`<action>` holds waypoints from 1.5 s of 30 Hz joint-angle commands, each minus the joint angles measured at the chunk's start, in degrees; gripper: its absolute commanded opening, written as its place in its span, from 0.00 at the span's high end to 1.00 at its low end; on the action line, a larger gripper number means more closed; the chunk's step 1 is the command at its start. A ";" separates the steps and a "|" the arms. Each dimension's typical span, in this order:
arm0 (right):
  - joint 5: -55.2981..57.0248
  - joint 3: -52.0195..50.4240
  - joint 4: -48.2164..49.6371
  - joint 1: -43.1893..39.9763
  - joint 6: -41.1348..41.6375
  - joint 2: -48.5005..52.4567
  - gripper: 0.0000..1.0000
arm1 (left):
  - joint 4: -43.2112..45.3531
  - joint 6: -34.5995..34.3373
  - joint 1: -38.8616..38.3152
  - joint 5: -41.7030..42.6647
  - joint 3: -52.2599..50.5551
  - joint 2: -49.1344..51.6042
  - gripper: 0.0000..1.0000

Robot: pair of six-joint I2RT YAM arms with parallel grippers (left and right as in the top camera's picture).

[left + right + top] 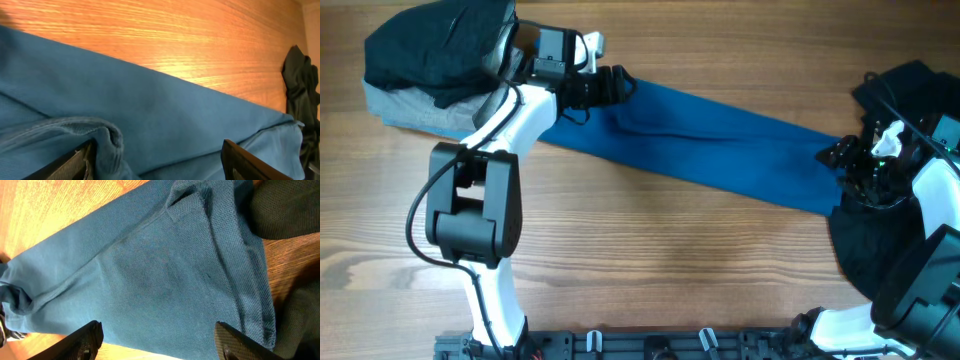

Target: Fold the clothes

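Observation:
The deep-blue shirt (710, 145) lies folded into a long band that runs from upper left to right across the table. My left gripper (605, 85) is at its left end, jaws open, with bunched blue fabric (150, 120) between and under the fingers (157, 160). My right gripper (845, 160) is at the shirt's right end, open over the flat blue cloth (165, 270), fingers (157, 340) wide apart. A loose black garment (880, 230) lies under and beside the right arm. Folded black (440, 40) and pale grey (420, 105) pieces are stacked at the far left.
The black garment also shows at the right edge of the left wrist view (300, 85) and at the top right of the right wrist view (285, 210). Bare wood table (670, 260) spans the front. The arm bases stand along the front edge.

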 commanded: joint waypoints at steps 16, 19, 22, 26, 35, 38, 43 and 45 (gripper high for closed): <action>-1.33 0.39 -0.39 0.17 -1.07 -1.22 0.24 | 0.50 1.29 -2.34 -8.46 0.09 3.02 0.96; -1.33 0.39 -0.74 0.17 -1.03 -1.22 0.24 | 6.25 1.33 -6.73 -3.87 0.11 2.99 0.96; -1.36 0.39 -0.87 0.17 -0.98 -1.22 0.24 | 3.15 3.37 -9.22 -4.66 0.17 2.47 0.92; -1.33 0.39 -1.51 0.17 -1.14 -1.22 0.24 | -5.70 3.52 -4.04 -6.78 0.17 -6.19 0.96; -1.31 0.39 -1.64 0.17 -1.14 -1.22 0.24 | -9.44 3.74 6.14 -13.97 0.15 0.79 0.96; -1.31 0.39 -1.70 0.17 -1.11 -1.22 0.24 | -6.19 3.72 6.58 -15.21 0.15 2.60 0.96; -1.31 0.39 -1.62 0.17 -1.11 -1.22 0.24 | 5.55 0.57 5.97 -14.80 0.15 4.59 0.96; -1.31 0.39 -1.64 0.17 -1.11 -1.22 0.24 | 9.18 -1.38 5.49 -11.17 0.15 5.14 0.96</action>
